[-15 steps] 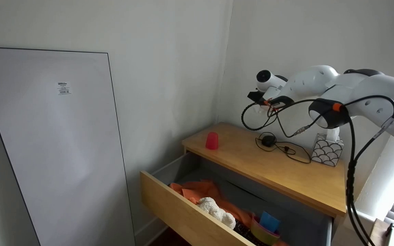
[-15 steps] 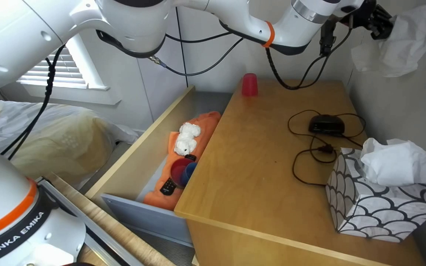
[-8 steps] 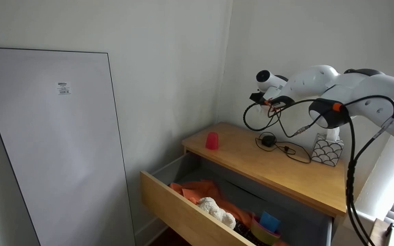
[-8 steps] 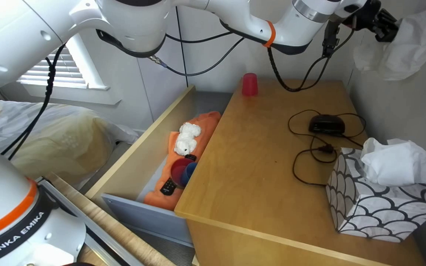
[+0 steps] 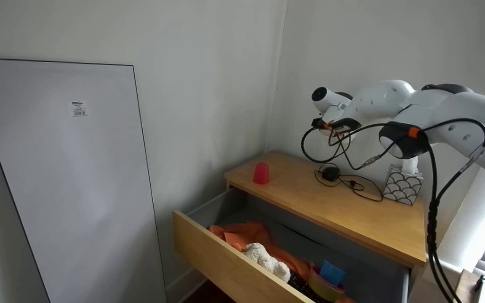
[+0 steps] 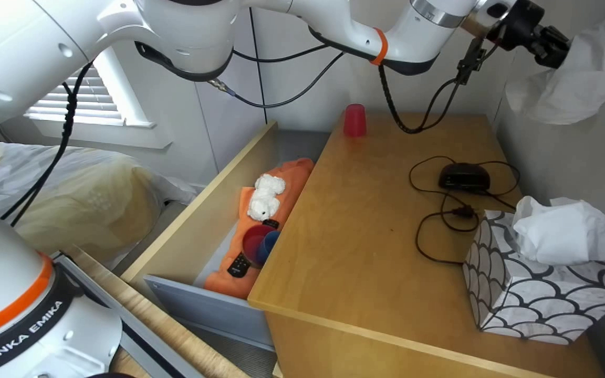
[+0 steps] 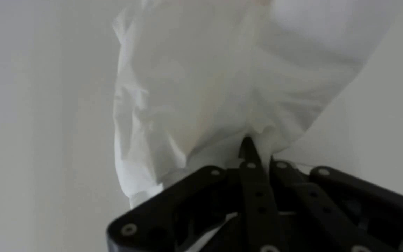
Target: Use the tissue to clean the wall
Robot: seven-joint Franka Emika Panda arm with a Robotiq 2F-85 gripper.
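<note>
My gripper (image 6: 553,47) is shut on a white tissue (image 6: 583,79), which hangs loosely from the fingertips at the upper right of an exterior view. In the wrist view the black fingers (image 7: 261,157) pinch the crumpled tissue (image 7: 187,91), which spreads out ahead of them. The grey-white wall (image 6: 560,152) stands right by the tissue and fills the wrist view's background (image 7: 47,140). I cannot tell whether the tissue touches it. In an exterior view the wall (image 5: 343,46) is behind the arm, and the fingers are hidden by the wrist.
A dresser (image 6: 376,273) below carries a patterned tissue box (image 6: 549,304), a black device with cables (image 6: 464,177) and a red cup (image 6: 355,121). Its open drawer (image 5: 234,261) holds an orange cloth and a white plush. A white panel (image 5: 78,176) leans at the side.
My gripper has moved slightly right and down in an exterior view, with the wrist tilting. The held tissue has shifted a little lower along with it. The dresser's things have not moved.
</note>
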